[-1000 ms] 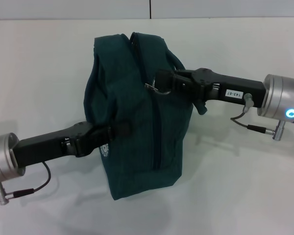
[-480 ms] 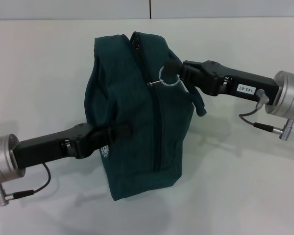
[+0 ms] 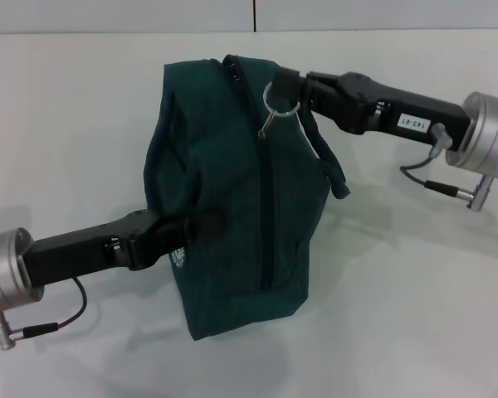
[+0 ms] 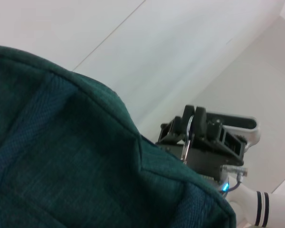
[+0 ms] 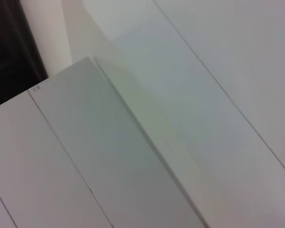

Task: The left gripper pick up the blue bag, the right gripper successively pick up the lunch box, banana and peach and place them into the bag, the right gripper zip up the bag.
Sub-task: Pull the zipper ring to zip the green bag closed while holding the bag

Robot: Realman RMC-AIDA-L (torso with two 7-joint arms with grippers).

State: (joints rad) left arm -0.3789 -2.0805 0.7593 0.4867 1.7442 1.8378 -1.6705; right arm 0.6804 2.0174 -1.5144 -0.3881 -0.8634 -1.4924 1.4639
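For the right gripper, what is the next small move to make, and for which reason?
Probably pull the ring a little farther toward the bag's top end. The right gripper is shut on the ring, and the slider sits near the top of the blue bag, with a short stretch of zipper left above it. The left gripper holds the bag's side.

plain white table
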